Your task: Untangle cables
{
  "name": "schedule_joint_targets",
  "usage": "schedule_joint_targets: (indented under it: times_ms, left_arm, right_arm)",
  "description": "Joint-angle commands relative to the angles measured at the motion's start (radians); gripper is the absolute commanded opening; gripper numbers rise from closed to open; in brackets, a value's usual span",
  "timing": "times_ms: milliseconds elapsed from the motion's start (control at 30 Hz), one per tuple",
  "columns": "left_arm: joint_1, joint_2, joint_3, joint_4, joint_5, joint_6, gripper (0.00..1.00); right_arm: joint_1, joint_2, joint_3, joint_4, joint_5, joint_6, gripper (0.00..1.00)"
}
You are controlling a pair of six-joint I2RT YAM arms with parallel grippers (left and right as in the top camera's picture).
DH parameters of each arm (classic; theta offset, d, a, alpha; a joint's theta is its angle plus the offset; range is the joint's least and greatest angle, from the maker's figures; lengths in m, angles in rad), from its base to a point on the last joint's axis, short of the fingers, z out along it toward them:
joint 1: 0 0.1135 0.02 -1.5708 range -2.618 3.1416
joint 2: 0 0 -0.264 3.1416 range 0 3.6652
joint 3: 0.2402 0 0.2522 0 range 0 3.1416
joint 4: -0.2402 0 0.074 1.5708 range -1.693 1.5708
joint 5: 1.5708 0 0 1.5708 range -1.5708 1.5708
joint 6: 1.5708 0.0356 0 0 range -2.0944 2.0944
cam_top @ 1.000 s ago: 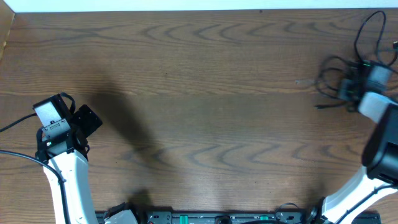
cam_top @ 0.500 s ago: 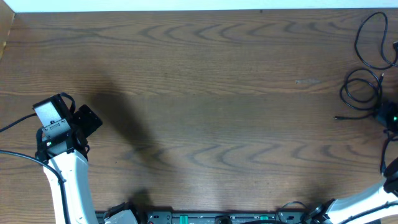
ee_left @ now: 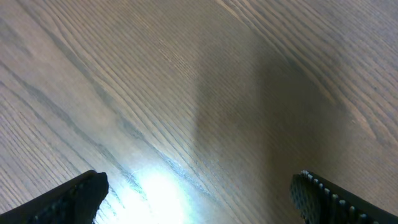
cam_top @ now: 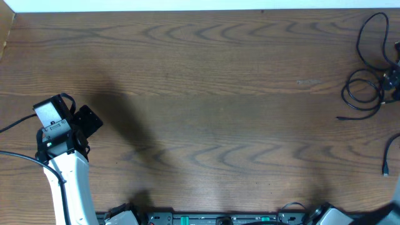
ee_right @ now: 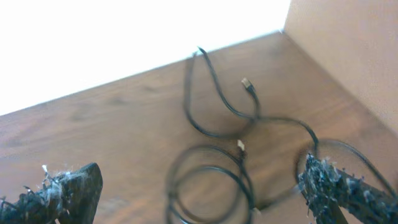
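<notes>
Since a second ago the right arm has drawn back from over the cables (cam_top: 364, 94) and is almost out of the overhead view at the right edge. What was under it still lies as loose loops. The right gripper (ee_right: 199, 199) is released, its two frayed fingers (ee_right: 74, 186) spread wide with nothing between them, above the table (cam_top: 206, 75). Just ahead of it the cables show as one round coil nearest the fingers. A longer strand curves off toward the far table edge. Two small plug ends (ee_right: 247, 83) lie free on the wood. A tan side panel (ee_right: 348, 50) stands to the right. The left gripper (ee_left: 199, 199) has not moved. It is also released, over bare wood, well apart from the cables.
</notes>
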Motion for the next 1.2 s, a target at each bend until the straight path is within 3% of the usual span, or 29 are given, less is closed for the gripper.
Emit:
schedule_joint_targets:
  times_ms: [0, 333, 1167]
  left_arm:
    - [0.002, -0.007, 0.008, -0.004, -0.013, 0.013, 0.98]
    - [0.002, -0.007, 0.008, -0.004, -0.013, 0.013, 0.98]
    - [0.002, -0.007, 0.008, -0.004, -0.013, 0.013, 0.98]
  right_arm:
    - [0.065, -0.076, 0.008, -0.019, -0.043, -0.009, 0.99]
    - [0.278, -0.161, 0.008, -0.093, -0.053, -0.009, 0.99]
    - [0.285, -0.16, 0.008, -0.455, -0.031, -0.009, 0.99]
